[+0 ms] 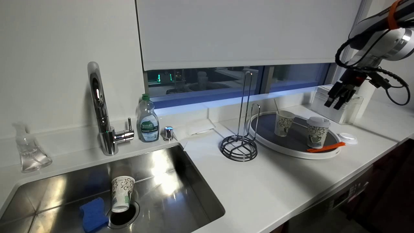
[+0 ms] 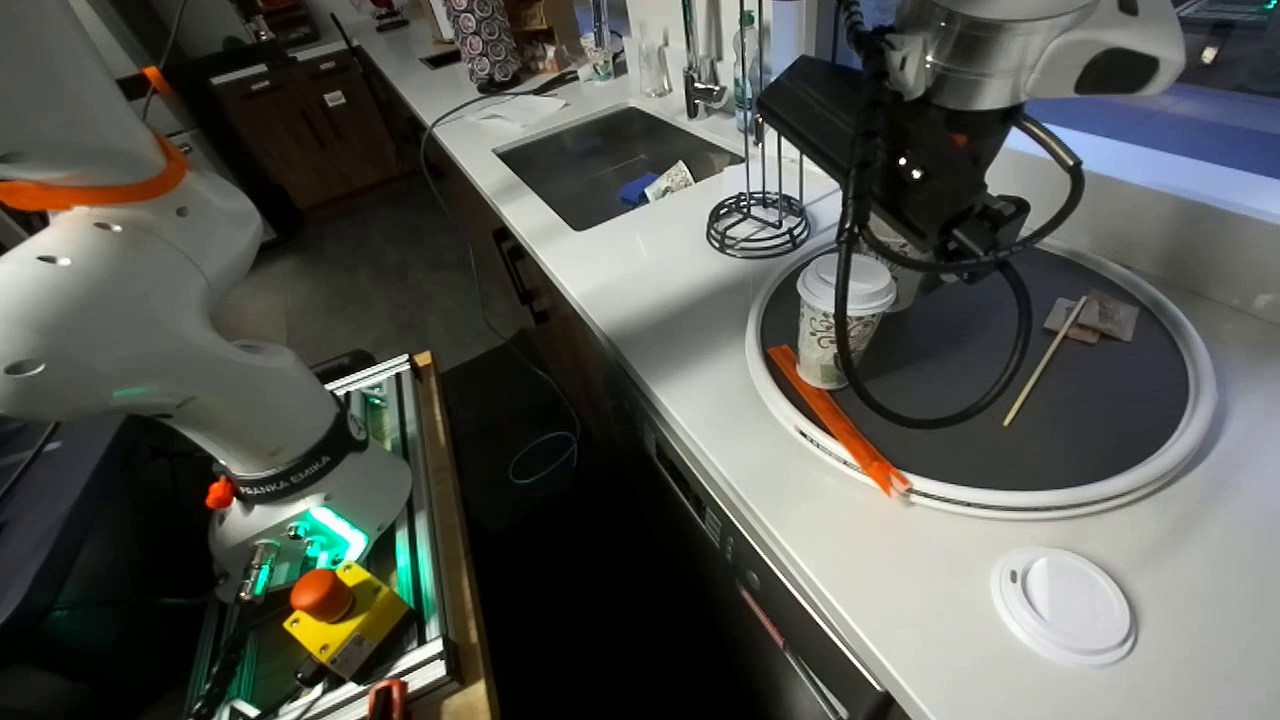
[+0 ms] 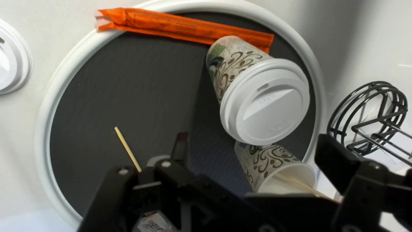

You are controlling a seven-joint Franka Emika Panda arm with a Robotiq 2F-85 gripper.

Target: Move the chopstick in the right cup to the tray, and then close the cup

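The lidless patterned paper cup (image 1: 284, 124) stands upright on the round dark-grey tray (image 1: 265, 124). A thin wooden chopstick (image 1: 277, 105) leans out of it. The wrist view also shows this cup (image 3: 267, 158) and its chopstick (image 3: 305, 187). In an exterior view the cup (image 2: 903, 288) is mostly hidden behind the lidded cup and gripper. A second chopstick (image 2: 1045, 360) lies on the tray. A loose white lid (image 2: 1065, 605) lies on the counter beside the tray. My gripper (image 3: 254, 145) is open and empty above the tray, its fingers spread to either side of the lidless cup in the wrist view.
A lidded patterned cup (image 2: 840, 320) stands close to the lidless one. An orange packet (image 2: 835, 420) lies across the tray rim. Small paper packets (image 2: 1095, 315) lie on the tray. A black wire stand (image 1: 238, 147) stands beside the tray, toward the sink (image 1: 207, 194).
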